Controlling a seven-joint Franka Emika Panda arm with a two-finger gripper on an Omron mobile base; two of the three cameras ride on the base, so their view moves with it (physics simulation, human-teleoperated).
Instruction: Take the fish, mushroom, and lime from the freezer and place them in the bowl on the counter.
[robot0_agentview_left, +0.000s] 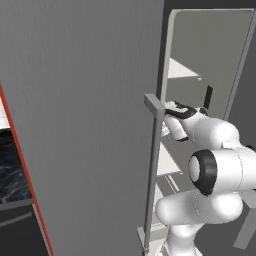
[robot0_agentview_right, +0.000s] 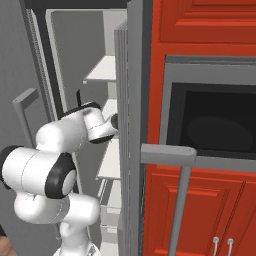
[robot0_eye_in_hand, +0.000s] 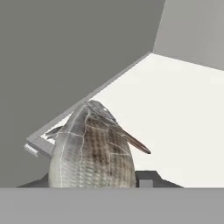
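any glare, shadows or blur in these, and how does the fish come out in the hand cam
Left base view: flat even light on the freezer door, no glare, the arm softly shaded. Right base view: the dark oven window carries a faint oval sheen, edges sharp. Hand view: the fish sits very close, scale texture coarse, cut off at the bottom; the pale shelf is bright, with no clear cast shadow.
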